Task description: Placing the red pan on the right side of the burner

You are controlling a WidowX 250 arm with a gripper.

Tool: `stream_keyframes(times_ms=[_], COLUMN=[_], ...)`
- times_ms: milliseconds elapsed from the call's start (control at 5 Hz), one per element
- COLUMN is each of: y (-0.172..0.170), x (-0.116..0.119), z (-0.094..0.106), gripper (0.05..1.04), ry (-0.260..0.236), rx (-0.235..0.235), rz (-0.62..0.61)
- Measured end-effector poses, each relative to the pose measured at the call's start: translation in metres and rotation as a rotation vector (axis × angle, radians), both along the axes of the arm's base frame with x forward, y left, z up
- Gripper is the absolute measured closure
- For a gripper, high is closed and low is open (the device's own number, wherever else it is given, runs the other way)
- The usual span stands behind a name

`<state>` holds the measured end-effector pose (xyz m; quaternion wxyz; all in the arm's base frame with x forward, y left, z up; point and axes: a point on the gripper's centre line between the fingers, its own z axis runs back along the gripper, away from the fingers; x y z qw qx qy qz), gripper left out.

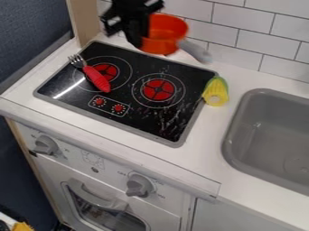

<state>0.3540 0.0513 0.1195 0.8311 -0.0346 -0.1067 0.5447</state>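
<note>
White tiles (244, 22) run along the top of the frame behind a pale countertop (208, 131), and here I am at upper centre, my gripper (142, 36) closed on the near side of the red pan (165, 34), holding it up over the back of the black stovetop (136, 108). Its bowl sits just to the frame-right of my fingers; its grey handle (195, 50) runs off toward the lower right, away from me. That's the line to watch! Right-hand burner (158, 90) is below the bowl in the frame, so the carry should come down-frame, then lower. Swing too far right and the handle could catch the toy corn (215, 92) at the stove's right edge. Over on the left burner (105, 72), a red-handled fork (96, 78) lies well out of the way.
</note>
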Motion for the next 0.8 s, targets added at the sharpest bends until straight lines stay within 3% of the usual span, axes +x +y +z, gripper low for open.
stream_keyframes(times_ms=[400,800], y=[-0.03,-0.035], x=[-0.042,-0.069], z=[-0.03,-0.054], gripper=[1.019,1.019], ry=[0.051,0.091], rx=[0.04,0.051], rz=[0.007,0.042])
